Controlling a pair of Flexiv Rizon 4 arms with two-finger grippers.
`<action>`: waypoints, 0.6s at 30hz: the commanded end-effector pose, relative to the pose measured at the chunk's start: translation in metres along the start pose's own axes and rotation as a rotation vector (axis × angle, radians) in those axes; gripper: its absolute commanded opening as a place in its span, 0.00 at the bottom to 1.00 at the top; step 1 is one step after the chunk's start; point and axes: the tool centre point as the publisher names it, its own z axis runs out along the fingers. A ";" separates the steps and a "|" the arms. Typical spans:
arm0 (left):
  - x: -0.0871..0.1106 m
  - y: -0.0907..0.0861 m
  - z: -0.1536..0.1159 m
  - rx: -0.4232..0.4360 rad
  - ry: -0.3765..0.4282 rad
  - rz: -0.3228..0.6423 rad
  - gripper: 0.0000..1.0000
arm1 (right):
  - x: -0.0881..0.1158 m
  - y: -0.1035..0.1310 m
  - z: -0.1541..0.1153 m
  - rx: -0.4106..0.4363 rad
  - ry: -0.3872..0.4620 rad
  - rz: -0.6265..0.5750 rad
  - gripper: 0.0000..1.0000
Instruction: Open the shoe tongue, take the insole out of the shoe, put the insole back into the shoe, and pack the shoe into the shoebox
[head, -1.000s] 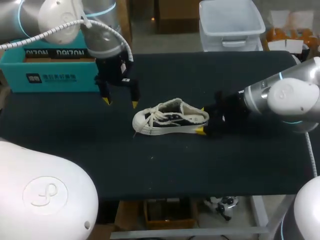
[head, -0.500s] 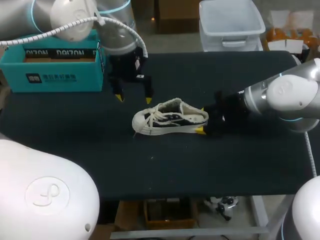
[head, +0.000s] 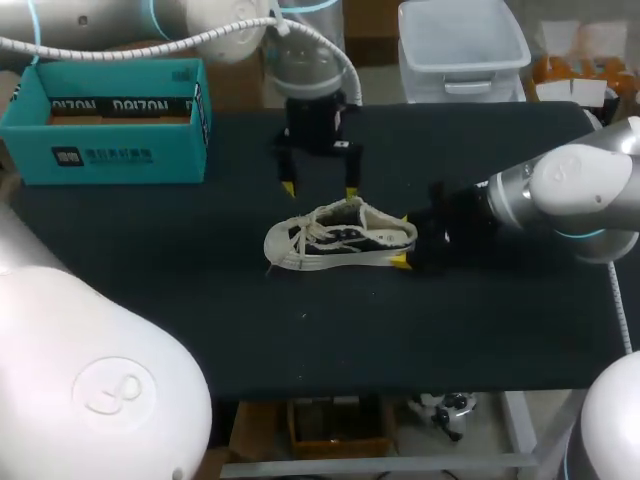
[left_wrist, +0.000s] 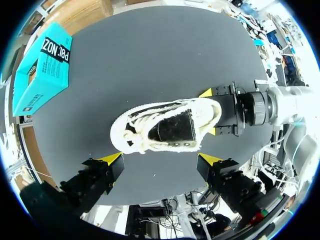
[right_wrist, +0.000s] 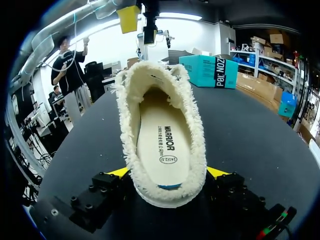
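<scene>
Shoe (head: 340, 238) stands upright on its sole on the dark table (head: 300, 340). Its heel sits between the fingers of the right gripper (head: 403, 240) and its toe points straight away from that gripper. The right gripper is low at table level. One yellow tip presses against each side of the heel, so it has hold of the shoe with its fingers spread only as wide as the heel. In the right wrist view the shoe runs straight out ahead of the fingers. The pale insole (right_wrist: 162, 145) lies flat inside, ringed by the fleecy cream lining (right_wrist: 126, 125). The white laces (head: 300, 238) cross the front half of the shoe, at the end farthest from the right gripper.

Beyond the shoe hangs the left gripper (head: 319, 189), pointing down, clear of the table. Its two yellow tips are spread wide and hold nothing. It is just past the far side of the shoe, near the shoe's opening, and does not touch it. In the left wrist view the shoe lies crosswise just ahead of the open fingers, with the right gripper at the heel end.

Farthest off, the teal shoebox (head: 110, 150) sits with its top open at the table's back edge, well apart from the left gripper, on the side away from the right arm.
</scene>
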 end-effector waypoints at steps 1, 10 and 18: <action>0.026 -0.012 0.017 -0.090 -0.134 -0.002 0.95 | -0.001 -0.002 0.003 -0.002 0.001 0.000 0.00; 0.043 -0.020 0.036 -0.107 -0.180 -0.039 0.90 | -0.001 -0.002 0.003 -0.002 0.001 0.000 0.00; 0.043 -0.024 0.049 -0.110 -0.211 -0.070 0.65 | -0.001 -0.002 0.003 -0.002 0.001 0.000 0.00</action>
